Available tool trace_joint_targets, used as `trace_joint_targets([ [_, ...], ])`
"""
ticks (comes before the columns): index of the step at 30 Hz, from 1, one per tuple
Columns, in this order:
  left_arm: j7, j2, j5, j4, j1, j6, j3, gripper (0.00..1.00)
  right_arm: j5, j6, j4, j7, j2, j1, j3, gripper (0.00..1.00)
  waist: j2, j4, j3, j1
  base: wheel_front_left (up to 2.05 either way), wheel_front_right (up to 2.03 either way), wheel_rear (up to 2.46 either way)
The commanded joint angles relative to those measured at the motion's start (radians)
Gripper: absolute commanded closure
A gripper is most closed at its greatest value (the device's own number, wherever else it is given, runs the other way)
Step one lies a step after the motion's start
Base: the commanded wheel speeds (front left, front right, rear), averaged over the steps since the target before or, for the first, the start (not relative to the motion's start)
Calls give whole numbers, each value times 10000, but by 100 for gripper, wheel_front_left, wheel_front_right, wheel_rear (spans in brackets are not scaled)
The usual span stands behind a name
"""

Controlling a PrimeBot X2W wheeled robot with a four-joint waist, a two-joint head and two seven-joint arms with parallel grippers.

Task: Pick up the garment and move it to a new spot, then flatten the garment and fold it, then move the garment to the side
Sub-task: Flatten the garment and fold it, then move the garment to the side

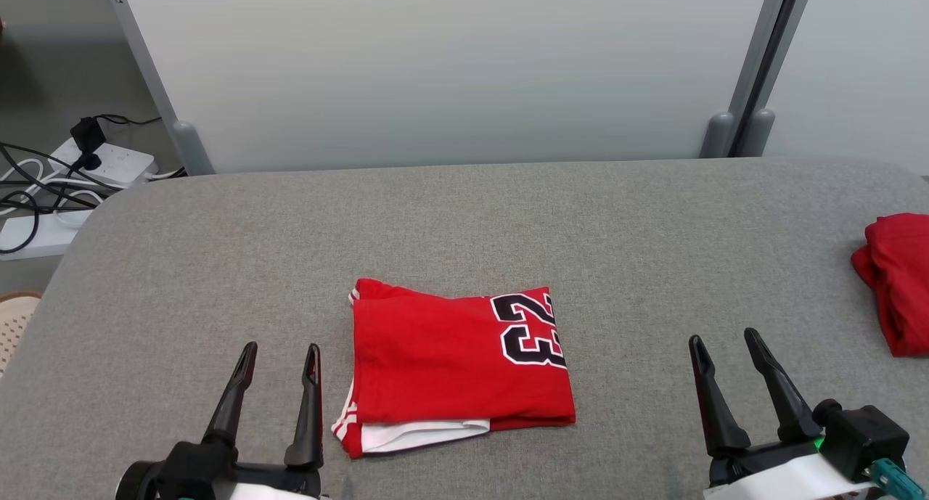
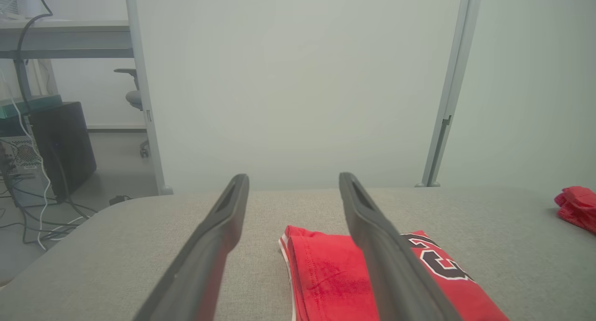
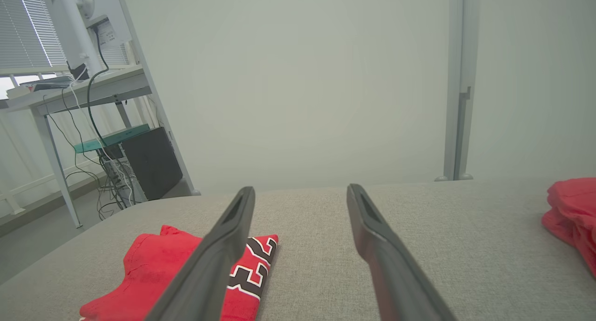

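We see the garment (image 1: pixel 457 362) lying folded into a rough rectangle near the middle of the grey padded table (image 1: pixel 218 253), towards its near edge. It is bright red, with a black number 23 outlined in white on its right part, turned sideways in the head view. A white layer peeks out along its near edge, and we make out red-and-white striped trim at the left corners. The top face is mostly smooth, with slight rumpling by the far left corner. The left gripper (image 1: pixel 281 349) stands just beside the garment's left edge, fingers spread wide and holding nothing. The right gripper (image 1: pixel 721 335) is well apart to the right, equally wide and empty. Another red cloth (image 1: pixel 900 282) lies bunched at the table's right edge
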Motion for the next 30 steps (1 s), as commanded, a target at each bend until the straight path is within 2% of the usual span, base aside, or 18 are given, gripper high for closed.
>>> trace_joint_targets([
  [1, -59, 14, 66, -289, -160, -9, 338, 0, -138, 42, -306, -133, -68, -152, 189, 0, -1, 10, -39, 0, 0, 0, 0],
  [13, -59, 14, 22, 64, 136, -124, 364, 0, -98, 42, -150, -133, -68, 80, 306, 0, -1, 51, -450, 0, 0, 0, 0],
  [30, -59, 14, -10, 252, 168, -161, 288, 0, 1585, 42, 1374, -134, -258, -276, 1074, 0, -1, 276, -470, 0, 0, 0, 0],
])
